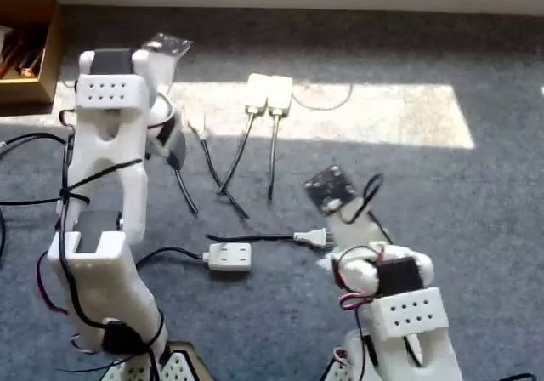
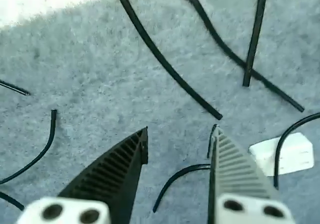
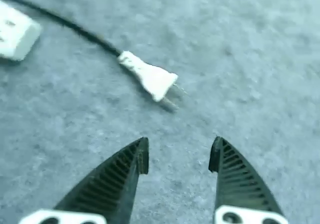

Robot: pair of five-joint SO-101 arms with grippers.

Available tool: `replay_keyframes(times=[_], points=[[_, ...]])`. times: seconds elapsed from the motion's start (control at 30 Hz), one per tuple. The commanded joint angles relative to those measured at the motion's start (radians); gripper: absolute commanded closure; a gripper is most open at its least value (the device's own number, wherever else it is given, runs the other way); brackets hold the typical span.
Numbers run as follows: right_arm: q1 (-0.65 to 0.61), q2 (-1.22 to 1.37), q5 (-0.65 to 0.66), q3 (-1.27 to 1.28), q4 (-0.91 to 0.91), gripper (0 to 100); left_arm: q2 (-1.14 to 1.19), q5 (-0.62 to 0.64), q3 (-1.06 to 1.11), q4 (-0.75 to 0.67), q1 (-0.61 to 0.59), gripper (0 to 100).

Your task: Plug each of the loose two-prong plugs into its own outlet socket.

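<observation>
My right gripper hangs spread above the carpet near the loose plug, whose prongs point away from the nearby socket. I see my left gripper spread too, gripping nothing.

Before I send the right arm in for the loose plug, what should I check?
1. Right gripper open: ok.
2. Plug lying free on the carpet: ok.
3. Plug inside the Right gripper: not ok, it lies ahead of it.
4. Prongs facing the socket: not ok, they point away.
5. Nothing plugged into the socket: ok.
6. Left gripper open, holding nothing: ok.
</observation>
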Motion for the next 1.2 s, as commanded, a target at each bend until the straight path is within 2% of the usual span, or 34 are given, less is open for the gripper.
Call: replay_keyframes(times=[0.0, 0.1, 0.2, 0.3, 0.4, 0.53, 0.8, 1.0, 1.17], points=[[-0.196, 0.099, 0.071, -0.076, 0.002, 79.3, -0.053, -0.133, 0.07, -0.054, -0.137, 79], [-0.222, 0.24, 0.092, -0.188, 0.002, 79.3, -0.051, -0.222, 0.147, -0.155, -0.269, 79], [-0.226, 0.432, 0.101, -0.351, 0.004, 79.3, -0.051, -0.322, 0.245, -0.244, -0.344, 79], [-0.248, 0.642, 0.253, -0.515, 0.038, 80.8, -0.051, -0.417, 0.338, -0.301, -0.387, 79], [-0.257, 0.846, 0.468, -0.673, 0.153, 88.3, -0.051, -0.506, 0.446, -0.381, -0.43, 79], [-0.255, 1.021, 0.565, -0.848, 0.226, 94.9, -0.051, -0.586, 0.576, -0.532, -0.49, 79], [-0.22, 1.09, 0.601, -0.797, 0.065, 89.9, -0.044, -0.643, 0.768, -0.824, -0.588, 79], [-0.131, 1.119, 0.624, -0.736, -0.033, 89.6, -0.044, -0.643, 0.858, -0.918, -0.582, 79], [-0.088, 1.139, 0.663, -0.7, -0.048, 89.6, -0.044, -0.643, 0.863, -0.93, -0.584, 79]])
